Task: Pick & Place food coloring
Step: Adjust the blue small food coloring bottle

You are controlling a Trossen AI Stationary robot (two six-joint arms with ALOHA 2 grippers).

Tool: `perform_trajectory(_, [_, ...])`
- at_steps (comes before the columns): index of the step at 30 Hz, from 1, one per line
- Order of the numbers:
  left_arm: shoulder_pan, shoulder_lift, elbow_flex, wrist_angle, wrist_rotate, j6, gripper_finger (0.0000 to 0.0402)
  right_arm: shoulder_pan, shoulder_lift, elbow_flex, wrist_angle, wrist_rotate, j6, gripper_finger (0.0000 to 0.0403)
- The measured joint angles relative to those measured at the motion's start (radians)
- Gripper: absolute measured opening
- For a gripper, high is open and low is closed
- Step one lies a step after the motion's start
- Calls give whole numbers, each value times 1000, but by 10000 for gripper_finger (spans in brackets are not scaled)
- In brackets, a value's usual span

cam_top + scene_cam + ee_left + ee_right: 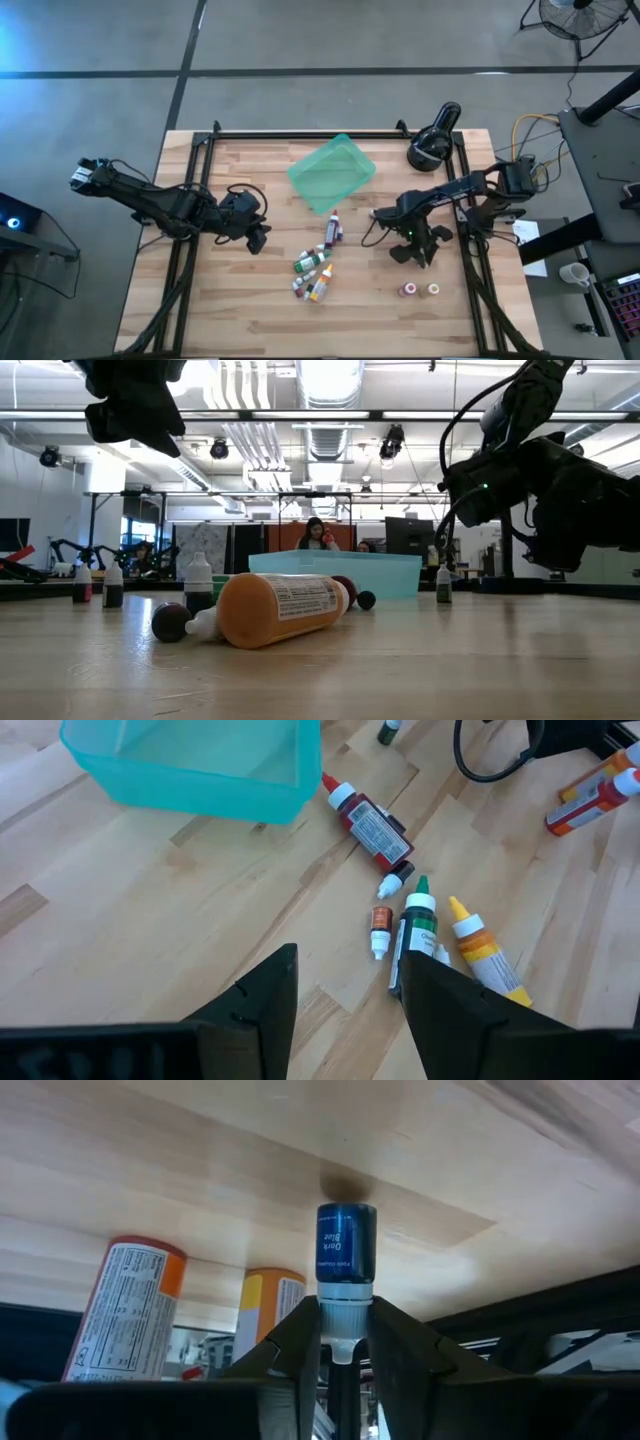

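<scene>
Dark blue and white-capped, a food coloring bottle [346, 1250] sits pinched at its cap between the fingers of the right tool [345, 1342], base against the wooden tabletop [200, 1160]. I judge this a placing step: ease the fingers apart evenly and lift straight off, so it stays upright beside the two orange-labelled bottles [130, 1305]. The left tool [345, 990] hovers part open to the left of the lying cluster [420, 925] beside the teal tray [200, 765].

Grey concrete floor [330, 40]; floor fan [580, 20]; ceiling strip lights [330, 380].
</scene>
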Motion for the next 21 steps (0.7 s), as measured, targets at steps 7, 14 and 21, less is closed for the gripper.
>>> perform_trajectory(7, [0,0,0,8,0,0,147,0,0,0,7,1,-2,81])
perform_trajectory(14, [0,0,0,8,1,0,147,0,-2,0,7,39,-6,74])
perform_trajectory(21, [0,0,0,8,11,-1,147,0,-2,3,34,105,-10,94])
